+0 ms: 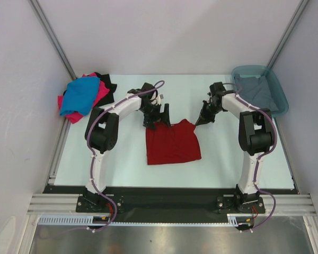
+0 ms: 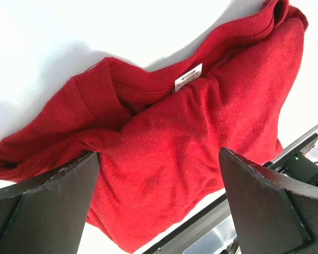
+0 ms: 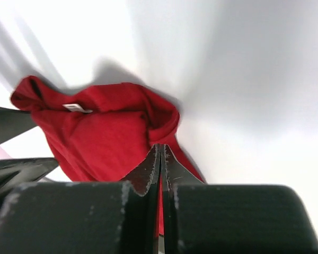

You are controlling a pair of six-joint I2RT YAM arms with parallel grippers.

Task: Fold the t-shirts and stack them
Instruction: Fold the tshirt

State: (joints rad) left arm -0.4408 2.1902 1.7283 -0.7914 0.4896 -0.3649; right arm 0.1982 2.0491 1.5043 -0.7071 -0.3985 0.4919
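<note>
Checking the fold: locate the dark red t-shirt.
Top view: the dark red cloth t-shirt lies centre of the white table, its far right corner pinched in the right hand.

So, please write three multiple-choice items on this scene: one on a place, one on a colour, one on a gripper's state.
1. Where is the grey shirt?
A. in the tub
B. on the pile at the left
C. in the left gripper

2. What colour is the shirt in the middle?
A. blue
B. red
C. black

3. How is the left gripper?
A. shut on cloth
B. open
C. out of view

Answers:
1 A: grey cloth lies inside the teal walls.
2 B: all three views show it dark red.
3 B: its fingers stand wide apart, with nothing between them.
</note>
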